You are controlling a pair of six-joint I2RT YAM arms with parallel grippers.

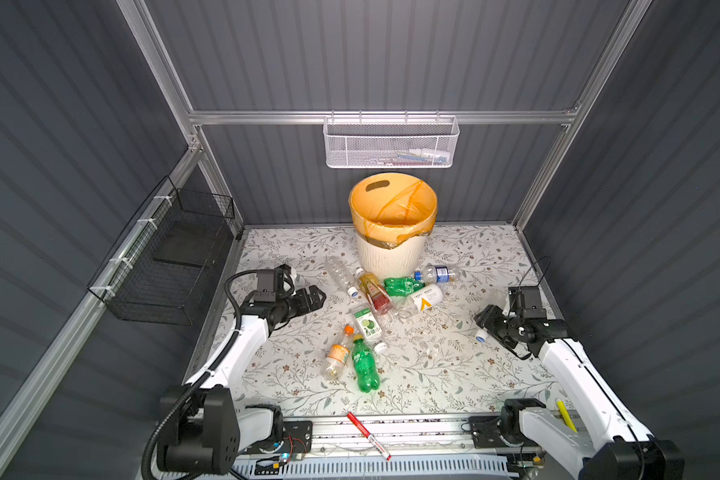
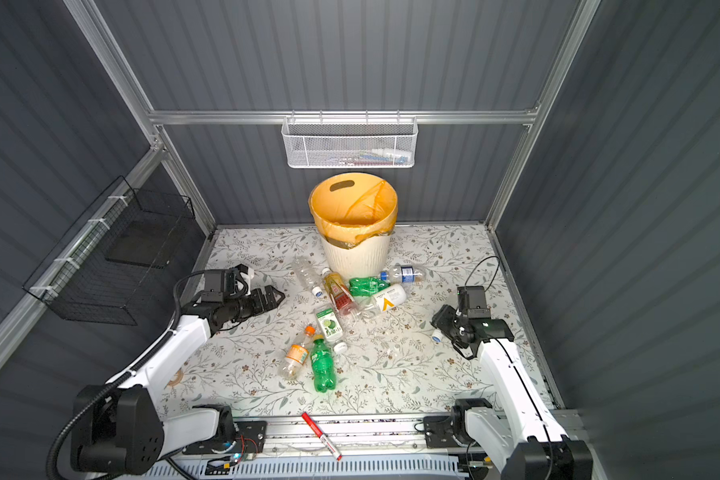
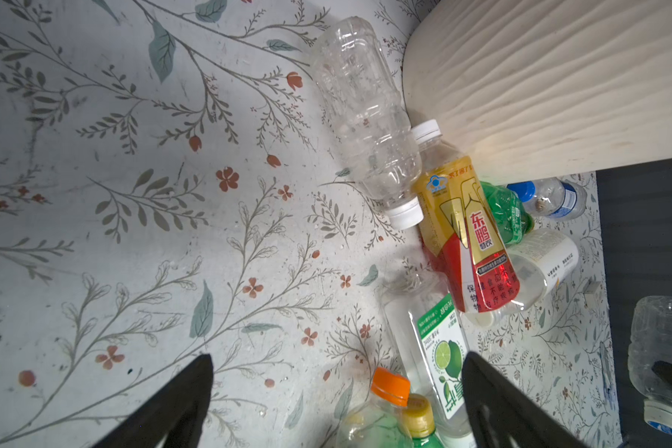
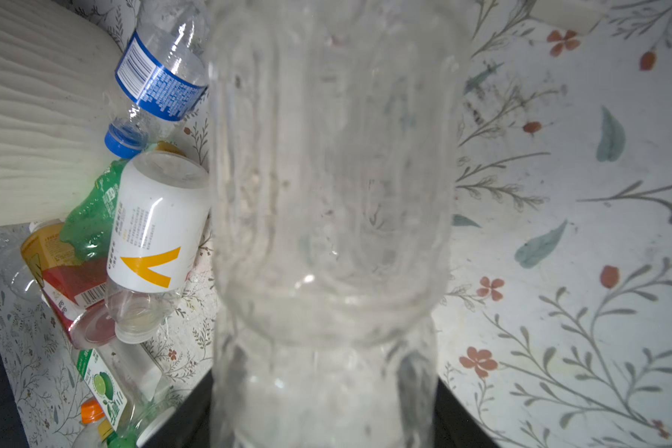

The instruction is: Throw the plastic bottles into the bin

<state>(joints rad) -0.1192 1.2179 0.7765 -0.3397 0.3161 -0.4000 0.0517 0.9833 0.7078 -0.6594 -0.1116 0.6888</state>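
The cream ribbed bin (image 1: 391, 257) (image 2: 356, 257) with its orange liner stands at the back of the table. Several plastic bottles lie in front of it: a clear one (image 1: 339, 272) (image 3: 365, 116), a yellow-red labelled one (image 1: 373, 291), a crushed green one (image 1: 402, 286), a blue-labelled one (image 1: 437, 273) (image 4: 160, 77), a white-labelled one (image 1: 425, 299), a lime-labelled one (image 1: 366, 324), an orange-capped one (image 1: 337, 353) and a green one (image 1: 364, 365). My left gripper (image 1: 314, 297) (image 3: 336, 368) is open and holds nothing, left of the pile. My right gripper (image 1: 489, 318) (image 4: 326, 419) is shut on a clear bottle (image 1: 481, 336) (image 4: 326, 174) at the right.
A red marker pen (image 1: 368, 436) lies on the front rail. A white mesh basket (image 1: 389, 143) hangs on the back wall above the bin. A black wire basket (image 1: 163, 266) hangs on the left wall. A yellow pen (image 1: 566, 415) rests by the right arm's base.
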